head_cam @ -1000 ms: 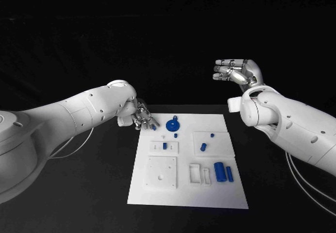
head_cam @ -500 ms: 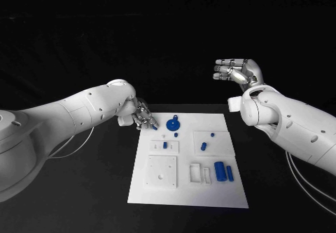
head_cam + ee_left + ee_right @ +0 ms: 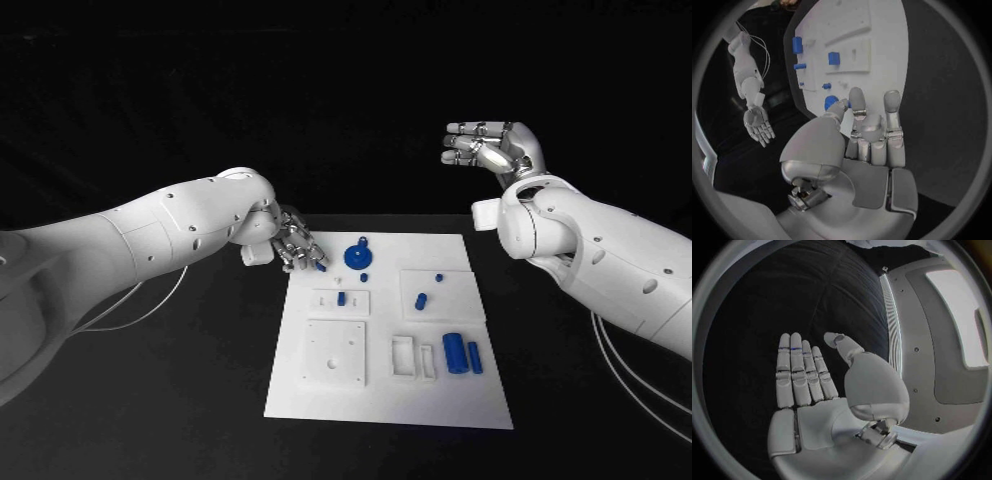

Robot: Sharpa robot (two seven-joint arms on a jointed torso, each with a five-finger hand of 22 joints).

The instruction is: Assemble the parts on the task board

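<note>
Board (image 3: 433, 405) lies flat mid-counter (image 3: 173, 400), long side running away from the robot. Nearest on it: a blue cylinder (image 3: 453, 352) and a slimmer blue bar (image 3: 473, 357), side by side at the right edge, next to two small white slotted blocks (image 3: 410, 358). Left of those, a square white plate (image 3: 333, 354). Further up: a short blue peg (image 3: 340, 298) standing in a small white block, and another blue peg (image 3: 420, 300) on the block to its right. Near the far edge, a round blue disc (image 3: 358, 260) with a small knob (image 3: 362, 241) beyond it.

Left hand (image 3: 296, 246) sits over the board's far-left corner, just left of the disc. A small blue piece (image 3: 319, 265) shows at its fingers (image 3: 856, 102), apparently pinched between thumb and fingertip; the remaining fingers are extended.

Right hand (image 3: 489, 147) is raised well beyond the board's far right, nothing in it, fingers (image 3: 795, 370) part open and loosely bent.
</note>
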